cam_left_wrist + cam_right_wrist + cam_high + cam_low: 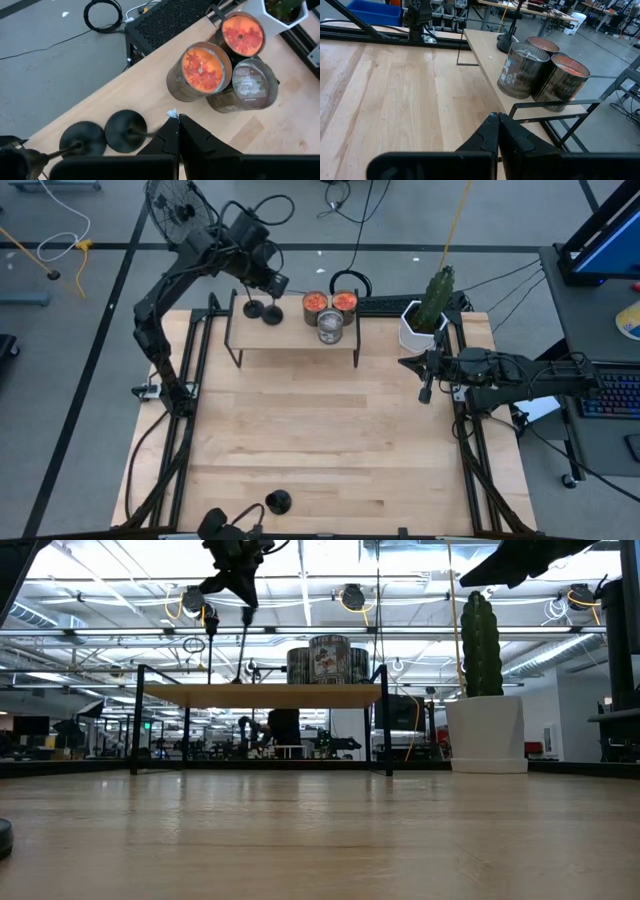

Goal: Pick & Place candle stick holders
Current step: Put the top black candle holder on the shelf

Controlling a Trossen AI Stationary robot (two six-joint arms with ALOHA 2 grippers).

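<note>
Two matte-black candle stick holders stand by their round bases on the far left of the raised wooden shelf (290, 340): one (252, 307) free, the other (272, 310) under my left gripper (275, 283). That gripper is shut at the top of its stem (243, 645). Both bases show in the left wrist view (82, 139), (124, 131). A third holder (278, 502) stands at the table's near edge. My right gripper (425, 390) is shut and empty over the table's right side. My left gripper comes from above, pointing down, shut at the upper end of the holder's thin stem (152, 127). The fingers (167, 135) hide the stem's top and the place of contact. The holder stands upright with its round base (120, 132) on the shelf.
Three candle tins (329, 327) stand clustered on the shelf right of the holders. A cactus in a white pot (425, 315) stands at the far right, just behind my right arm. Black frame rails (185, 390) run along both table sides. Bare wood lies between the shelf and the near edge.
</note>
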